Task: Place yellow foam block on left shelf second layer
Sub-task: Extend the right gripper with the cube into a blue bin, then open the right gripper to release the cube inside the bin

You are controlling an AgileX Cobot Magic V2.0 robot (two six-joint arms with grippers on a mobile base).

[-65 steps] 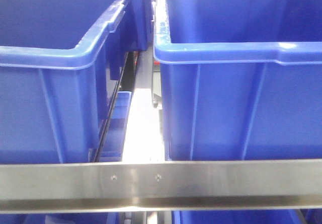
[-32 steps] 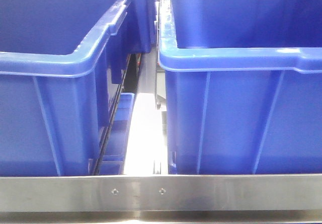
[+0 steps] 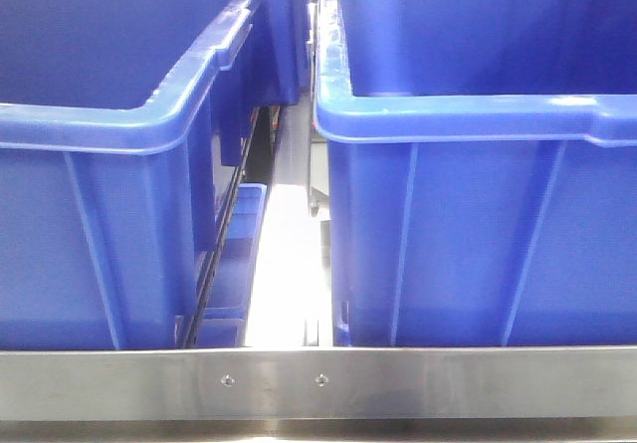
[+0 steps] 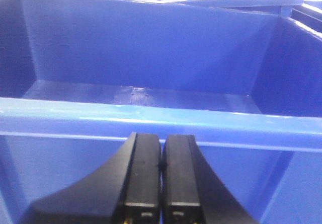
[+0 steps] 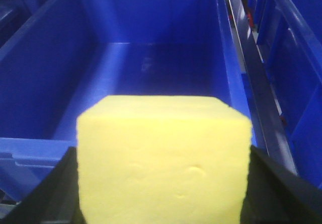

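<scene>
While yellow foam block [image 5: 163,158] hides right pincer [image 5: 163,183] tips gripping it, left pincer [image 4: 161,171] closed, empty

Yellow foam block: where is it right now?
Right wrist view only: the yellow foam block sits between the right pincer fingers, held in front of the near rim of an open blue bin. It does not show in the front view.

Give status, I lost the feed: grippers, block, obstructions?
Left gripper shut, empty, facing blue bin. Right gripper shut on yellow foam block, above an empty bin. No obstruction seen.
</scene>
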